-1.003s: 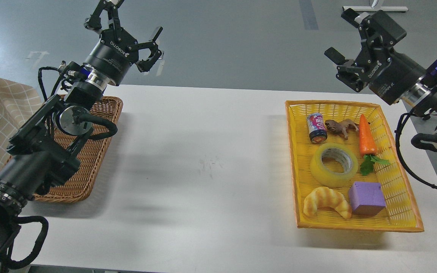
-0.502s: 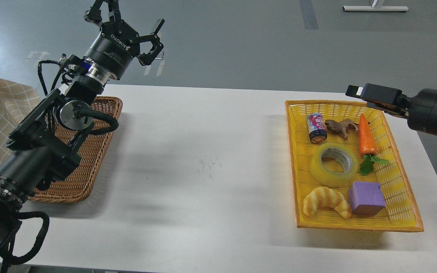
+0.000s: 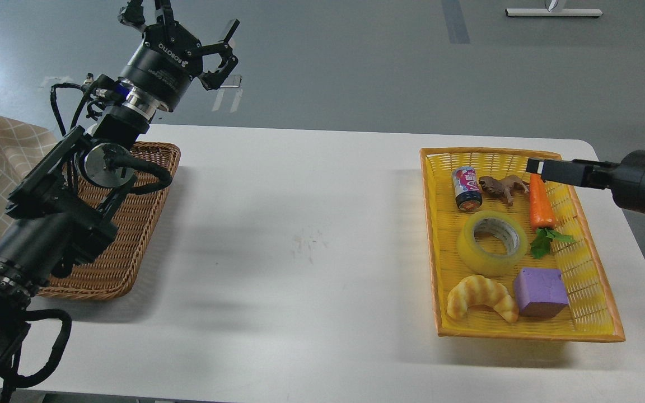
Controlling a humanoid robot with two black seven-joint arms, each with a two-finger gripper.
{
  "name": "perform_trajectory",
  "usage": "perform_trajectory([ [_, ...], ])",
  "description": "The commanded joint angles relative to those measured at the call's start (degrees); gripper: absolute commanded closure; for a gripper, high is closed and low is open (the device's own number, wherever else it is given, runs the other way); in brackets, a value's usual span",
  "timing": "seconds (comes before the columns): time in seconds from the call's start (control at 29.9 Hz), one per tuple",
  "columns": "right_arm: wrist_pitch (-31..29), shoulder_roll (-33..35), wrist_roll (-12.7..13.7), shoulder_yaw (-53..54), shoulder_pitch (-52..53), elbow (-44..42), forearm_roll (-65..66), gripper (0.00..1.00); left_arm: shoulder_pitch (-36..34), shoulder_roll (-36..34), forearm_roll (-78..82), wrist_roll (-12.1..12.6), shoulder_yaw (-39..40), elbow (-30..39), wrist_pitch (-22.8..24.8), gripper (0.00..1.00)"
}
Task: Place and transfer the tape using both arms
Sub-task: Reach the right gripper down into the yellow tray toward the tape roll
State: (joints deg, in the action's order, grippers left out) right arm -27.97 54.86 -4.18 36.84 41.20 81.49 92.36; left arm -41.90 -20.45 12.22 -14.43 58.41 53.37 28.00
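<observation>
The biggest change is in the right arm. A second ago it was raised off to the right with its fingers spread; now it has swung down and turned level, so that the right gripper (image 3: 541,167) reaches in over the far right corner of the yellow basket (image 3: 591,330), above the top of the toy carrot (image 3: 542,201). That looks like the start of the approach to the tape, which this arm is best placed to pick up first. Seen side-on, the gripper shows as one flat dark bar; its fingers cannot be told apart, so how far open it is cannot be judged. It touches nothing.

The left arm has shifted only a little, drawing slightly up and to the left. The left gripper (image 3: 180,25) hangs high beyond the far edge of the white table (image 3: 300,224), past the wicker tray (image 3: 126,252), its fingers spread wide and empty. It seems to be waiting for the handover.

Nothing in the basket has moved. The tape (image 3: 492,243) lies flat on its side in the middle, hole up, untouched. Behind it stand a small drink can (image 3: 467,189) and a brown toy animal (image 3: 504,187). The carrot and its green leaves (image 3: 546,242) lie just to the right. In front are a toy croissant (image 3: 482,298) and a purple block (image 3: 541,292), both near the roll, so the grasp will need care.
</observation>
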Motion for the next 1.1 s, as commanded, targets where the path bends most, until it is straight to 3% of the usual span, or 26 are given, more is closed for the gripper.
perform_trajectory([
  [0.0,0.0,-1.3,0.0,-1.4,-0.4,-0.5,3.3,0.0,0.0,-0.6,-0.1,-0.1,0.0,0.3,0.0,0.02],
  [0.37,0.0,-3.6,-0.1,-2.9,-0.4,-2.5,6.2,0.0,0.1,-0.6,0.0,-0.1,0.3,0.6,0.0,0.02],
  [0.67,0.0,-9.8,-0.3,-2.8,-0.1,-8.9,9.4,0.01,0.1,-0.6,0.0,-0.1,0.4,0.6,0.0,0.02],
  [1.07,0.0,-12.0,-0.1,-5.2,-1.3,-9.0,13.6,0.02,0.1,-0.7,0.0,-0.1,0.7,0.6,0.0,0.02],
])
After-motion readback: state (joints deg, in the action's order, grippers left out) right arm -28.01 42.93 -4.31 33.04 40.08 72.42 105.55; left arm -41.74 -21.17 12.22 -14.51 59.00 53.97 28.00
